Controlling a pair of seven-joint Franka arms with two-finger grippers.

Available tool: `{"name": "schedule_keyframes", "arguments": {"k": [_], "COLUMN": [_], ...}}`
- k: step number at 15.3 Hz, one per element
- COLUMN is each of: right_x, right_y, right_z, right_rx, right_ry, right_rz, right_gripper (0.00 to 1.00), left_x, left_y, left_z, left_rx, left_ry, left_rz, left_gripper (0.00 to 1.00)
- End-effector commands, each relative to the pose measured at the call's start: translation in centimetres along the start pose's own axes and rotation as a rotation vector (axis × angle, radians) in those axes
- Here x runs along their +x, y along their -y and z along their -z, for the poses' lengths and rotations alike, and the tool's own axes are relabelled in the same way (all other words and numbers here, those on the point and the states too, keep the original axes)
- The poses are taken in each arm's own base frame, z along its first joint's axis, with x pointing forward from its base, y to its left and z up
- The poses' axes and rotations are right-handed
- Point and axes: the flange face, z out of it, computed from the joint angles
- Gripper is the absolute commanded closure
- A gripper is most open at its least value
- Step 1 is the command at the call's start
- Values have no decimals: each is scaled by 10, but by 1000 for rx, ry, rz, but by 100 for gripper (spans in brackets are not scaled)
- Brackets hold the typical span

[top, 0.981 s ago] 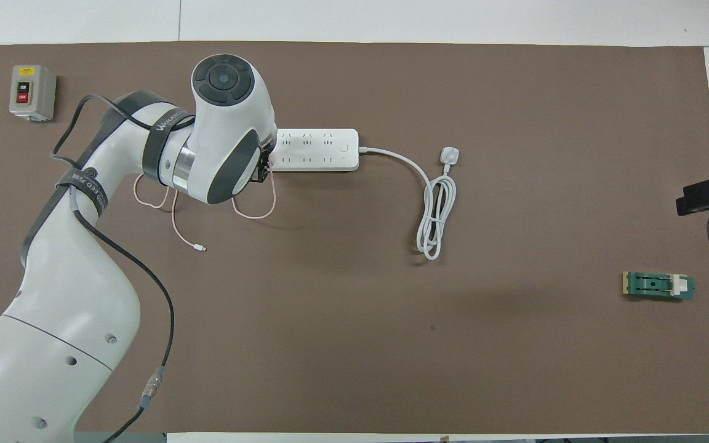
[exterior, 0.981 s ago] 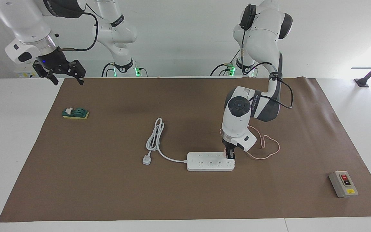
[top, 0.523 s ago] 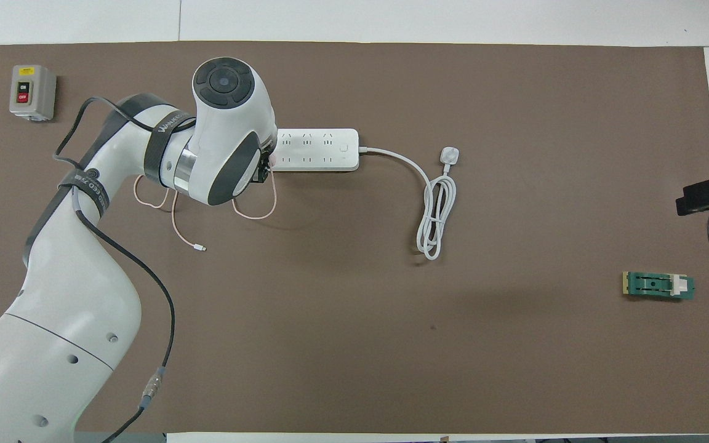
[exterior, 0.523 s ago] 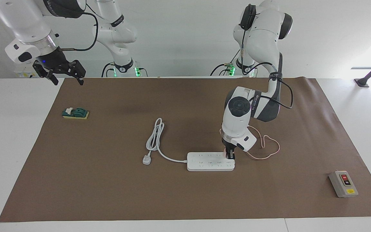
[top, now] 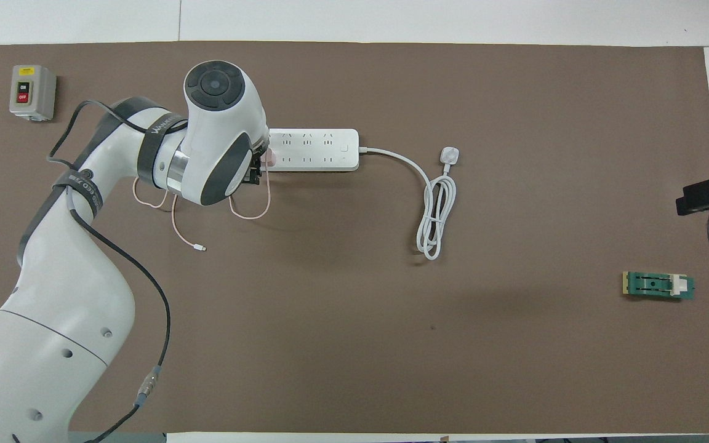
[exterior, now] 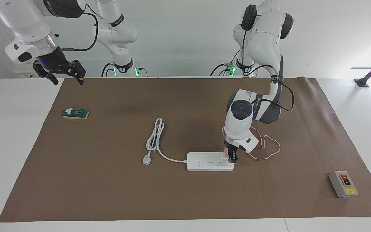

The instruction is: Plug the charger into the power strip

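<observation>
The white power strip (exterior: 204, 162) lies on the brown mat; it also shows in the overhead view (top: 317, 149). The pale-pink charger (exterior: 225, 153) stands on the strip's end toward the left arm's end of the table, and it shows in the overhead view (top: 270, 158). Its thin pink cable (exterior: 271, 151) loops on the mat nearer to the robots. My left gripper (exterior: 232, 158) points down, right against the charger at that end of the strip; in the overhead view (top: 258, 169) the arm hides most of it. My right gripper (exterior: 68, 82) waits open and empty, high over the mat's side edge.
The strip's thick white cord (exterior: 155, 137) coils toward the robots and ends in a white three-pin plug (exterior: 146, 159). A grey box with red and black buttons (exterior: 343, 183) sits near the left arm's end. A green block on yellow (exterior: 75, 113) lies below the right gripper.
My left arm has shifted slightly toward its own end of the table, so more of the pink charger and the strip's end shows. The right arm has not moved.
</observation>
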Motion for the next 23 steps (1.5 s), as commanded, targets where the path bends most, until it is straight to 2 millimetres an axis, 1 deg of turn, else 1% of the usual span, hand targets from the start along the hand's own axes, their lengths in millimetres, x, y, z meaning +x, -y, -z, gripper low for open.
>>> {"name": "schedule_keyframes", "arguments": {"k": [1,2,4,5,7,10,11,12,13,15,17,18,20,21,23], "right_x": [-7,-7,-7,-7,-7,-7,-7,-7,-7,-7,-7,-7,-6,-9,-11], "right_y": [1,1,2,2,1,1,2,2,1,1,2,1,-1,-4,-5], "right_z": [1,1,1,1,1,1,1,1,1,1,1,1,1,0,-2], "right_rx": [18,18,20,20,18,18,20,20,18,18,20,18,9,13,15], "right_ry": [5,5,5,5,5,5,5,5,5,5,5,5,0,12,35], "right_rz": [-15,-15,-15,-15,-15,-15,-15,-15,-15,-15,-15,-15,-25,-24,-24], "right_gripper": [0,0,0,0,0,0,0,0,0,0,0,0,0,0,0], "left_x": [29,45,68,88,124,154,168,177,192,217,241,261,296,310,313], "left_y": [5,4,5,6,11,27,31,37,47,63,74,83,108,117,127], "left_z": [67,86,123,140,168,203,211,222,230,244,259,268,284,291,305], "left_rx": [-59,-76,-122,-133,-133,-112,-101,-88,-46,11,1,-8,-28,-45,-55], "left_ry": [-13,-13,-13,-20,-39,-75,-86,-94,-95,-93,-67,-27,78,101,95], "left_rz": [12,32,34,19,-86,-350,-430,-529,-646,-820,-956,-1009,-1169,-1212,-1242], "left_gripper": [0,0,0,0,0,0,0,0,0,0,0,0,0,0,0]}}
